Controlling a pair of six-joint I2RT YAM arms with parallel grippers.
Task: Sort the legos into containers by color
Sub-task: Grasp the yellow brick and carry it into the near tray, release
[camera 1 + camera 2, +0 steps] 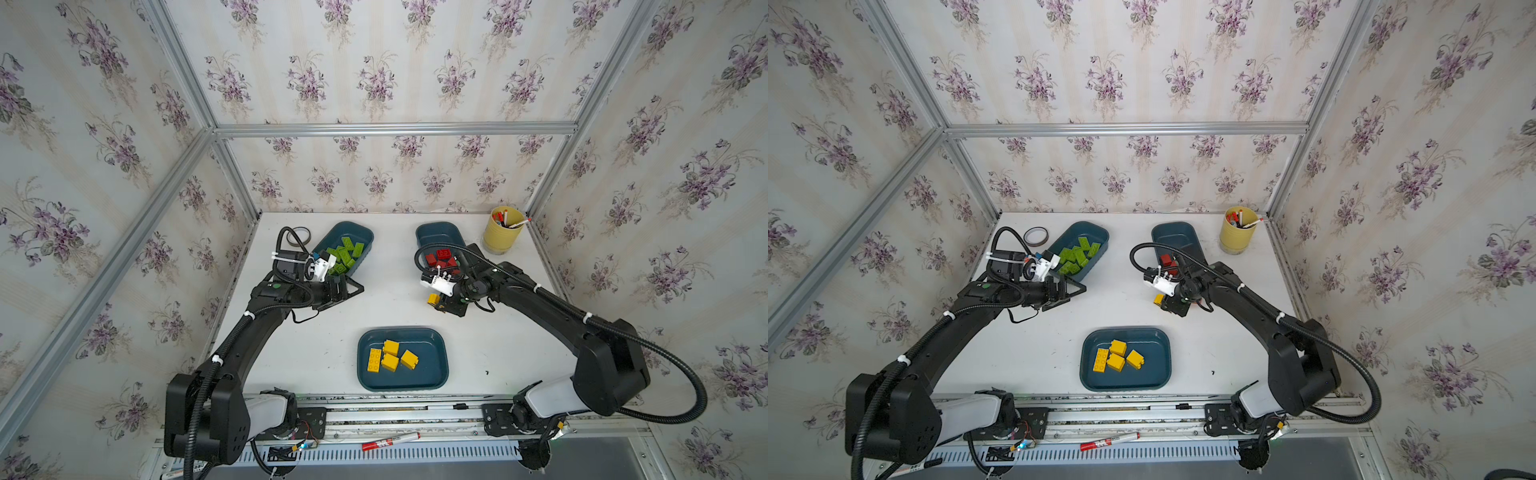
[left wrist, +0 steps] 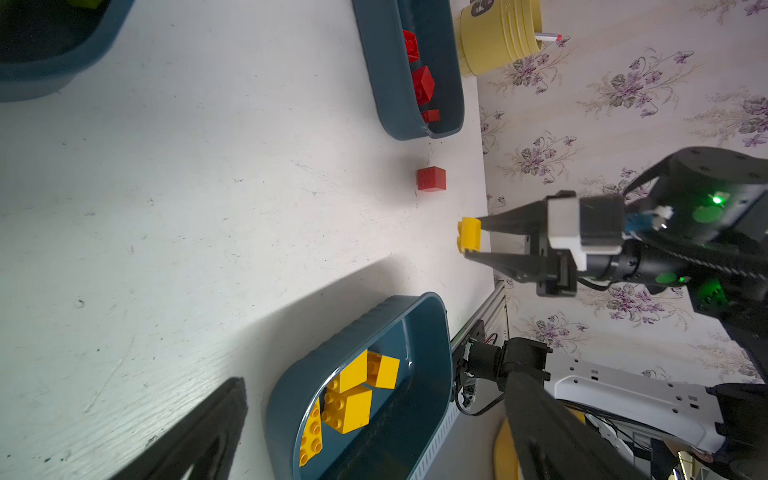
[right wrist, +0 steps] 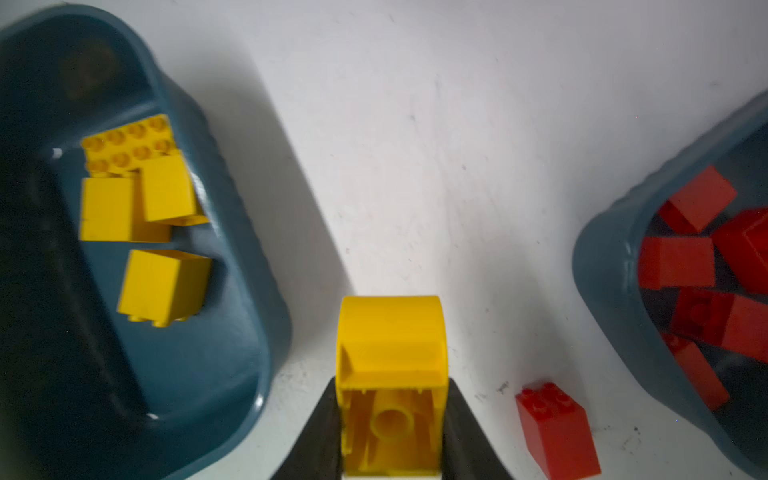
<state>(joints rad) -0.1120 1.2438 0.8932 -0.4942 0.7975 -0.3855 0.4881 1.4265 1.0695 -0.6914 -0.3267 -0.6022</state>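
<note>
My right gripper point(image 3: 392, 384) is shut on a yellow brick point(image 3: 392, 332), hollow underside toward the wrist camera, over the table between the red and yellow trays; it shows in a top view as the yellow brick point(image 1: 433, 298). A loose red brick point(image 3: 557, 432) lies on the table beside it. The front tray point(image 1: 432, 374) holds several yellow bricks point(image 1: 390, 355). The back right tray point(image 1: 432, 232) holds red bricks point(image 1: 440, 259). The back left tray point(image 1: 359, 232) holds green bricks point(image 1: 345, 253). My left gripper point(image 1: 347, 296) stands open and empty just in front of the green tray.
A pale yellow cup point(image 1: 503, 235) with pens stands at the back right corner. A tape roll point(image 1: 1035, 236) lies at the back left. A red marker point(image 1: 390, 440) rests on the front rail. Wallpapered walls close in three sides of the table.
</note>
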